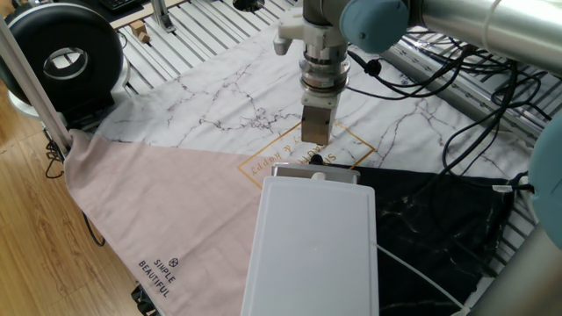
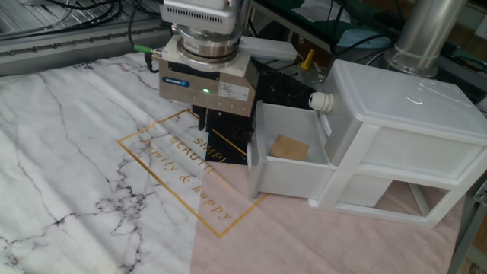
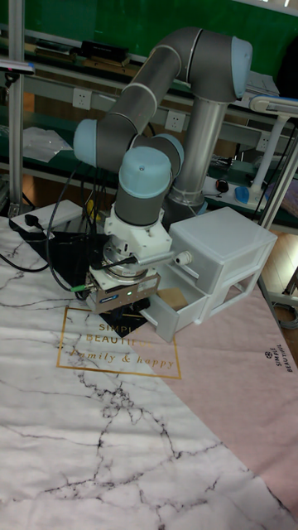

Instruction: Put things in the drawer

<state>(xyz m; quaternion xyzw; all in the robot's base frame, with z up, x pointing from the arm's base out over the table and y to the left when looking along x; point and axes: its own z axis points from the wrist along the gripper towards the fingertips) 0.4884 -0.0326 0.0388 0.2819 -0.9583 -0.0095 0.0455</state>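
Note:
The drawer (image 2: pixel 293 179) of the white box unit (image 2: pixel 403 137) stands pulled out, with its front facing the marble cloth. Inside it the light-brown wooden cube (image 2: pixel 290 147) lies flat on the drawer floor. My gripper (image 2: pixel 225 151) hangs just outside the drawer front, to its left and a little above the cloth. Its dark fingers merge with the shadow under the body, so their spacing does not show. From the one fixed view the gripper (image 1: pixel 314 139) is above the small dark knob (image 1: pixel 315 159), beyond the unit's flat top (image 1: pixel 312 237). The tall view shows the gripper (image 3: pixel 126 311) beside the drawer (image 3: pixel 178 313).
A round black device (image 1: pixel 63 60) sits at the far left corner. Cables (image 1: pixel 457 79) trail at the back right. A marble cloth with a gold frame (image 2: pixel 163 171), a pink cloth (image 1: pixel 167 211) and a black cloth (image 1: pixel 439 219) cover the table.

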